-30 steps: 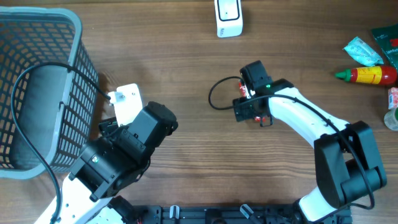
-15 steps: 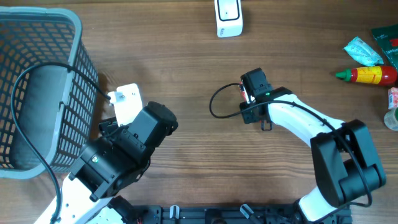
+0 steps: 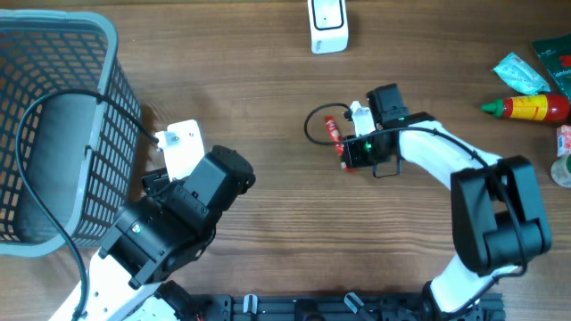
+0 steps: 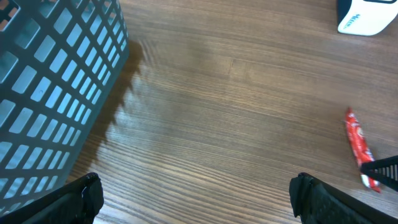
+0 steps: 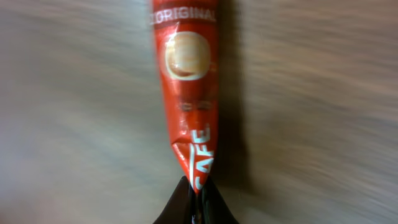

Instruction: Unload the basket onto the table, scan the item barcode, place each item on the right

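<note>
R fingers point(image 5: 174, 214) have closed — now pinching red sachet point(image 5: 186, 93) on wood table point(image 3: 268, 89); L fingers point(image 4: 68, 202) wide.

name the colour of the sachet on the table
Red sachet, white lettering; best in right wrist view.

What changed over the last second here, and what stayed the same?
The right gripper turned in the overhead view and its jaws closed on one end of the red sachet, now uncovered beside the wrist. The left gripper, open, the basket and the white scanner stayed put.
</note>
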Controlling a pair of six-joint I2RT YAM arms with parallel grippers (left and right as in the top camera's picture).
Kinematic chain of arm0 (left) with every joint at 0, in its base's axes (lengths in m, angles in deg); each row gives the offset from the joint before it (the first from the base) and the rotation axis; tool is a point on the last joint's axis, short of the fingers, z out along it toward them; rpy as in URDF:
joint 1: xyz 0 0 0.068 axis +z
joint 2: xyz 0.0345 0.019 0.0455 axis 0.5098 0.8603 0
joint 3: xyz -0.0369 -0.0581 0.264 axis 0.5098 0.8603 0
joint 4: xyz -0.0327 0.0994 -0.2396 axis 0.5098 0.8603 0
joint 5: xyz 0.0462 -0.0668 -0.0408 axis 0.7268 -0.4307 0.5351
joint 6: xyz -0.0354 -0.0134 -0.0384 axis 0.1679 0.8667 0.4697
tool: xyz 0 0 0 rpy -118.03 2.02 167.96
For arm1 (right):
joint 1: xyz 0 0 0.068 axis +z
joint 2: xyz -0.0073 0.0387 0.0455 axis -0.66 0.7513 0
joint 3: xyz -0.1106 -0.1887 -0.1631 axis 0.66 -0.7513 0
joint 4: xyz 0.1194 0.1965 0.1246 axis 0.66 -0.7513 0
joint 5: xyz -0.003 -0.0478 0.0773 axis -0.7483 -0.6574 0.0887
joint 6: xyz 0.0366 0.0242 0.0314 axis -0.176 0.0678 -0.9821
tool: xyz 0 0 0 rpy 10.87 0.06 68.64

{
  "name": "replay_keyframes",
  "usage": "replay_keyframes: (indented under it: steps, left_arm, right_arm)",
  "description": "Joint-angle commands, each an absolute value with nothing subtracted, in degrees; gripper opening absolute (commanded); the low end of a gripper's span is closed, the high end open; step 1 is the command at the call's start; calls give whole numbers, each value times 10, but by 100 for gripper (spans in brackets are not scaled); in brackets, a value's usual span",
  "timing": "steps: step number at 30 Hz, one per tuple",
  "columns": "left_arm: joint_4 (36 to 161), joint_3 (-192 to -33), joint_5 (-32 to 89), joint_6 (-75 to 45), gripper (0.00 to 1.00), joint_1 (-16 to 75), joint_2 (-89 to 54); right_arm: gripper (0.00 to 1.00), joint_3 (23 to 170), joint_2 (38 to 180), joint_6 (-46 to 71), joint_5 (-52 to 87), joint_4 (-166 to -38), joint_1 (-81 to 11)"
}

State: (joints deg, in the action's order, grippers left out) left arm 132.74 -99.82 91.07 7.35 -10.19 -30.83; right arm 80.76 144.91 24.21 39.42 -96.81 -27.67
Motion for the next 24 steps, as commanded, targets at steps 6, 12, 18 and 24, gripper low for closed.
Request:
replay_keyframes:
  steps: [6, 12, 18, 24]
  left_arm:
    - [1327, -999, 916, 81, 100, -103, -307]
    - [1327, -999, 916, 81, 100, -103, -307]
    - [1327, -999, 916, 81, 100, -103, -307]
    - [1327, -999, 916, 81, 100, -103, -307]
  right_arm:
    - [4, 819, 1463, 336, 914, -949, -341]
    - [4, 819, 1463, 141, 1026, -889, -341]
    - [4, 819, 1463, -44, 1026, -862, -341]
    - [4, 819, 1463, -146, 1027, -850, -341]
